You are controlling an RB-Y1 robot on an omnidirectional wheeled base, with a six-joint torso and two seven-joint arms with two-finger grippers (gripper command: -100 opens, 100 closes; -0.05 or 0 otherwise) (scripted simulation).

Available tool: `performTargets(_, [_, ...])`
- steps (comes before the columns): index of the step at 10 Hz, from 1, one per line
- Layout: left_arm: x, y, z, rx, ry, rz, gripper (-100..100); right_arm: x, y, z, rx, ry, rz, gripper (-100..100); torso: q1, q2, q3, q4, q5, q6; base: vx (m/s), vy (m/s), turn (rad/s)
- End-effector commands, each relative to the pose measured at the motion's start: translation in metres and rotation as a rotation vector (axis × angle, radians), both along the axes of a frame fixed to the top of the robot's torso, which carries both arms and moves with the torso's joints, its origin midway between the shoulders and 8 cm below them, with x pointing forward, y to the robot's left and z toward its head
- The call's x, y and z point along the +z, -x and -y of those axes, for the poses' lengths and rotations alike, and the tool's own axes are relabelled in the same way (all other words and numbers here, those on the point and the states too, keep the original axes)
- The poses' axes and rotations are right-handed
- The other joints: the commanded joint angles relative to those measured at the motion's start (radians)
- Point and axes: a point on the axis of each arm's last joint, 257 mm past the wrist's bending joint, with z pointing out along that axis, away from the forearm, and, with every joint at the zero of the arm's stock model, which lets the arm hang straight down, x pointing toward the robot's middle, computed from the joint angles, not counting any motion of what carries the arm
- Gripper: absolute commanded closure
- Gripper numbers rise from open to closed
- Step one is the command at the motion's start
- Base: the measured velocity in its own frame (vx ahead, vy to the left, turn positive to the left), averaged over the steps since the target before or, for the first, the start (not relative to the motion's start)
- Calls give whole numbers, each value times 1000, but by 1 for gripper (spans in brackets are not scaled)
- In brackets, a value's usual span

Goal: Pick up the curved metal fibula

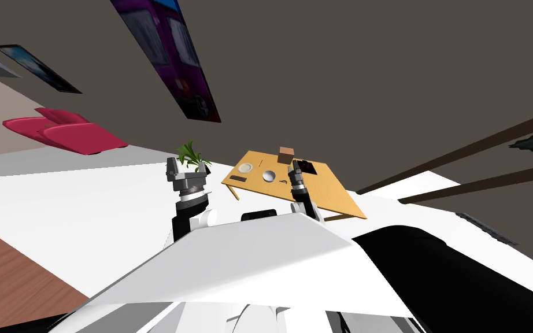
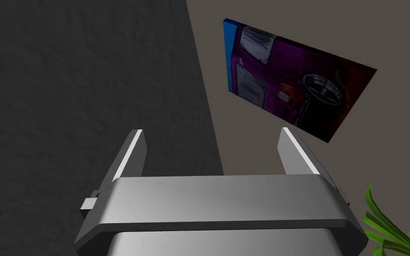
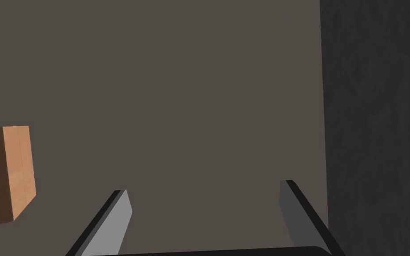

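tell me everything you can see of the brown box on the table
The brown box is a small plain block with flat faces, one lighter tan, one darker brown; possibly wood or cardboard. It stands upright near the far edge of the yellow-orange table. The right end effector is close beside it, open, not touching it.

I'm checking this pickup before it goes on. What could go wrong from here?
The right pincer is open but looks at the wall, not down at the tiny curved pin on the table: it could close on nothing. The brown box stands close beside it and the bowl beside the pin; either might get knocked.
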Motion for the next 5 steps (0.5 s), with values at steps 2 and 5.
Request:
performTargets(2, [0,0,0,0,0,0,0,-42,-11,-6,12,129,-84,-100,0,0,0,0,0,0,-48,25,111])
performTargets(5, [0,0,0,0,0,0,0,-83,-18,-9,21,258,-158,-100,1,1,0,0,0,0,-46,26,93])
